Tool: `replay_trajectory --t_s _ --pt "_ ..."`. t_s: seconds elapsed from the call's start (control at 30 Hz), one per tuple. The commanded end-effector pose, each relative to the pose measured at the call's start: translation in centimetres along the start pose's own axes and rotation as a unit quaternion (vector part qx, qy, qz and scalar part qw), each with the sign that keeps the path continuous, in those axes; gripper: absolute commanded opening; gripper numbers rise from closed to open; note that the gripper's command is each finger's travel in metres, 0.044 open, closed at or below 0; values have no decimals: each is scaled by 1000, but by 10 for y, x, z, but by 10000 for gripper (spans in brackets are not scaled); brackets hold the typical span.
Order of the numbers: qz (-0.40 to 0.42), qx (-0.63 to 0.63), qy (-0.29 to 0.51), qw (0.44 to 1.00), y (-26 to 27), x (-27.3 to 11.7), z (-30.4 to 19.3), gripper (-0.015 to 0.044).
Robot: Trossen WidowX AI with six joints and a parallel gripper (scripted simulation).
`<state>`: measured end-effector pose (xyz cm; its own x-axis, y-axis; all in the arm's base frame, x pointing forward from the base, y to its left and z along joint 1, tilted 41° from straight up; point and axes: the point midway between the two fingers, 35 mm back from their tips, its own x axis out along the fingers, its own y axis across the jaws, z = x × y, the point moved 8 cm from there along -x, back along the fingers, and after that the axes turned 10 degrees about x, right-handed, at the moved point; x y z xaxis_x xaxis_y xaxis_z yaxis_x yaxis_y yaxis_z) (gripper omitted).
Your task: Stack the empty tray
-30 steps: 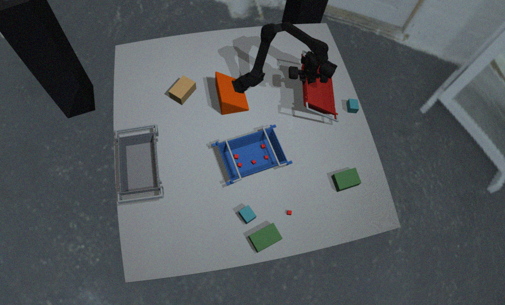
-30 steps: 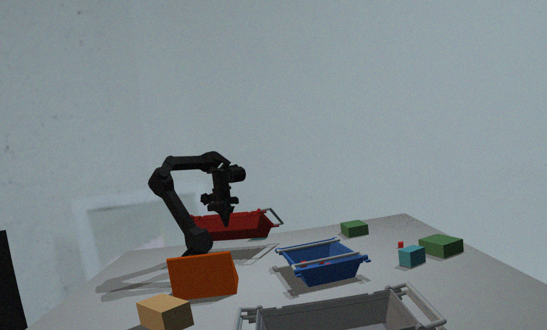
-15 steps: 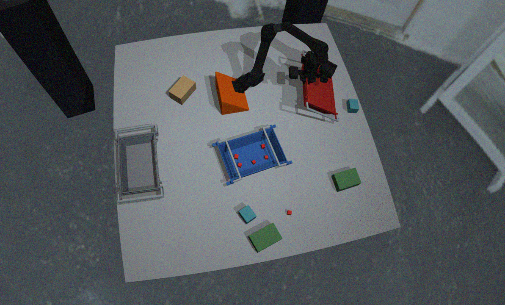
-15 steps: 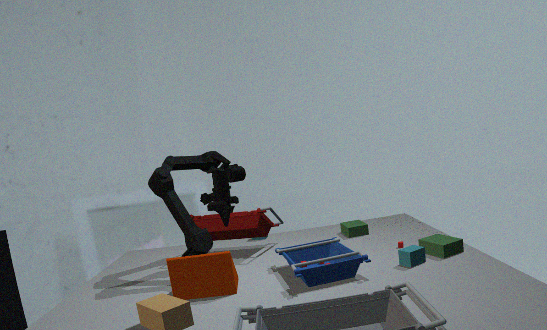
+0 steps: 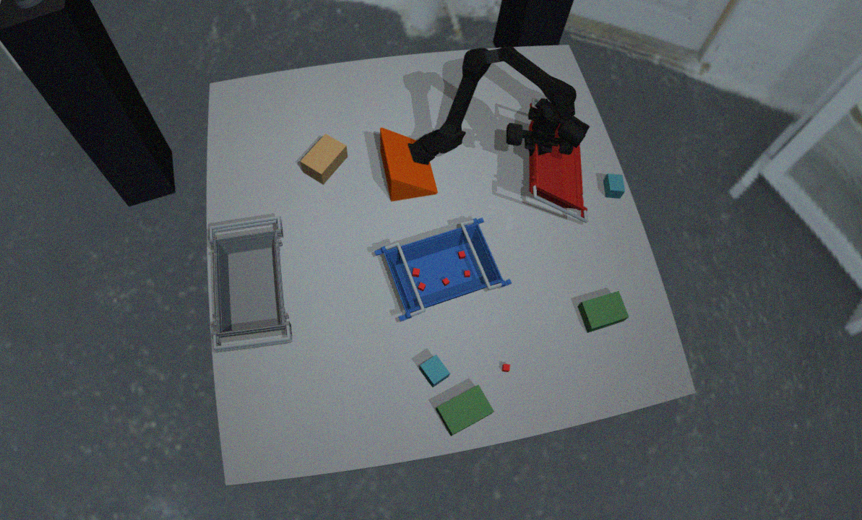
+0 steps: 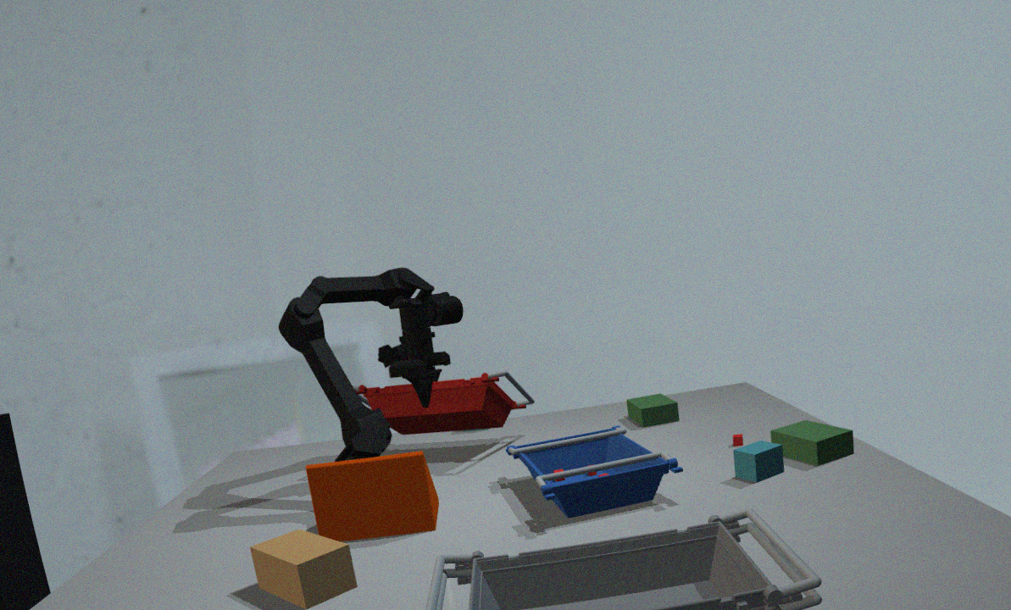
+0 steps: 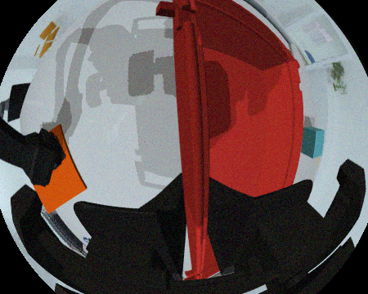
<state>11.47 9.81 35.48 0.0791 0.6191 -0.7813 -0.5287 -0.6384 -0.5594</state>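
Observation:
The loaded blue tray (image 5: 431, 243) (image 6: 607, 494) stands mid-table with several small red blocks (image 5: 461, 254) (image 6: 558, 474) inside. Both its bars, the left one (image 5: 410, 278) and the right one (image 5: 475, 255), lie across its top. My gripper (image 6: 425, 400) (image 7: 190, 178) is shut on one long rim of the empty red tray (image 5: 556, 174) (image 6: 447, 407) (image 7: 249, 151). It holds the tray above the table, steeply tilted, apart from its shadow. One bar (image 5: 558, 206) (image 6: 519, 388) of the red tray is swung out over its end. The fingertips are hidden in the top view.
An empty grey tray (image 5: 277, 278) (image 6: 599, 567) stands at the left edge. An orange wedge (image 5: 401, 184) (image 6: 372, 496) and a tan block (image 5: 322, 157) (image 6: 303, 565) stand behind. Teal blocks (image 5: 434, 370) (image 5: 613, 185), green blocks (image 5: 464, 408) (image 5: 602, 310) and a loose red block (image 5: 505, 367) are around.

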Motion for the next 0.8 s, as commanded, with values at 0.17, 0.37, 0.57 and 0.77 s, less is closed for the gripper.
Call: replay_trajectory --t_s 0.17,0.37,0.57,0.77 --pt "-4 38 23 999 -13 -4 -28 0" --pt "2 68 33 997 -17 -3 -49 0" --pt "9 98 42 994 -19 -3 -72 0" --pt "14 128 49 990 -18 -4 -96 0"
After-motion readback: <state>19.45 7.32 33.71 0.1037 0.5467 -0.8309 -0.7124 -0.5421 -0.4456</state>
